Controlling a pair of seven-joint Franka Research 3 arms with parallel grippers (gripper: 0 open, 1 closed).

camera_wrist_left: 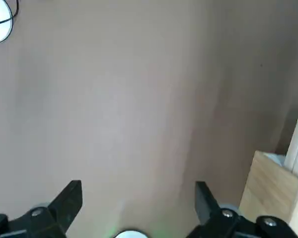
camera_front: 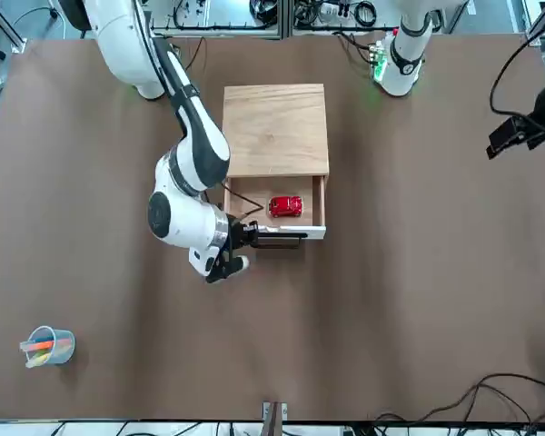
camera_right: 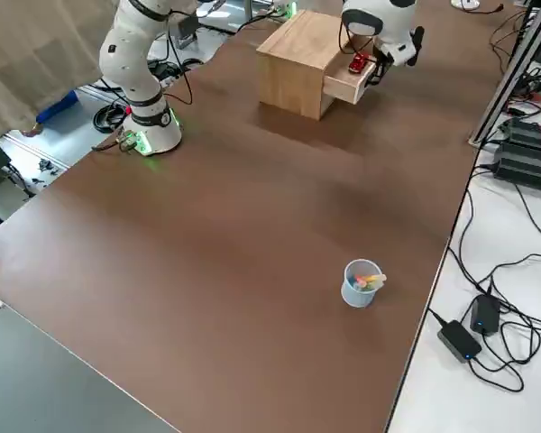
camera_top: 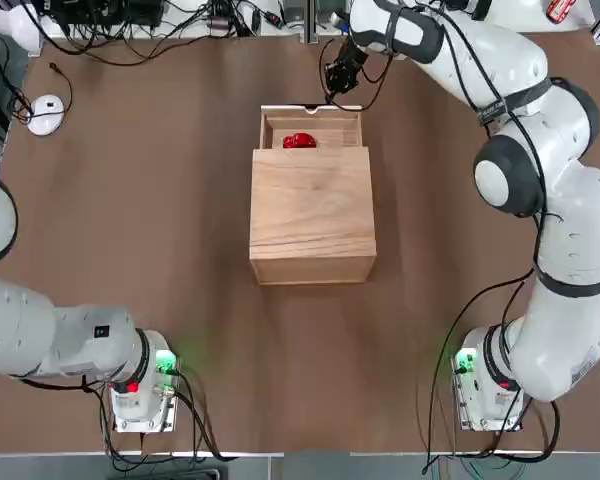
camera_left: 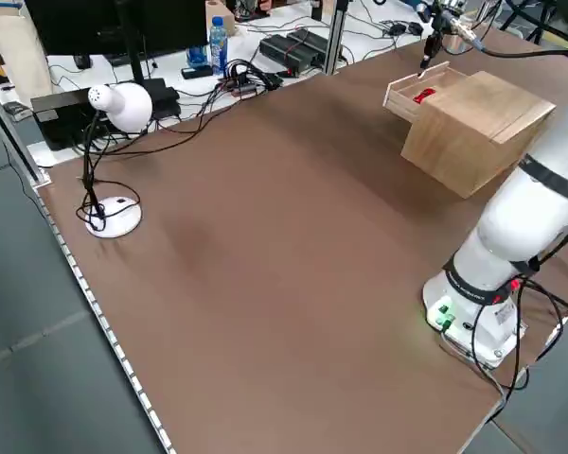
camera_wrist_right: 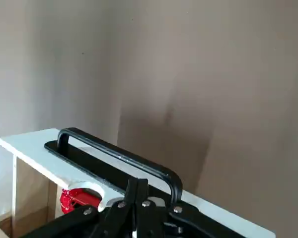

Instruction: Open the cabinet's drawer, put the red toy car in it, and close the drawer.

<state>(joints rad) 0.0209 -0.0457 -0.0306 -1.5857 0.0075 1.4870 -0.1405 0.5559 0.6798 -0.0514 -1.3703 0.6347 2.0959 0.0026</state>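
Brown tabletop [camera_top: 160, 250] carries the cabinet [camera_top: 311, 215] at its centre. Its drawer [camera_top: 311, 128] stands pulled out on the far side from the arm bases, with the red toy car [camera_top: 300, 141] lying inside. Right pincer [camera_front: 254, 238], fingers together, sits at the drawer's front by the dark handle [camera_wrist_right: 119, 156]. Left pincer [camera_wrist_left: 134, 208] hangs apart above bare tabletop, well clear of the cabinet.

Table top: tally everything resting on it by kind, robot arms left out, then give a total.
Wooden cabinet with open drawer: 1
Red toy car, lying in the drawer: 1
White round-headed stand with cables: 1
Cup of coloured markers: 1
Total: 4
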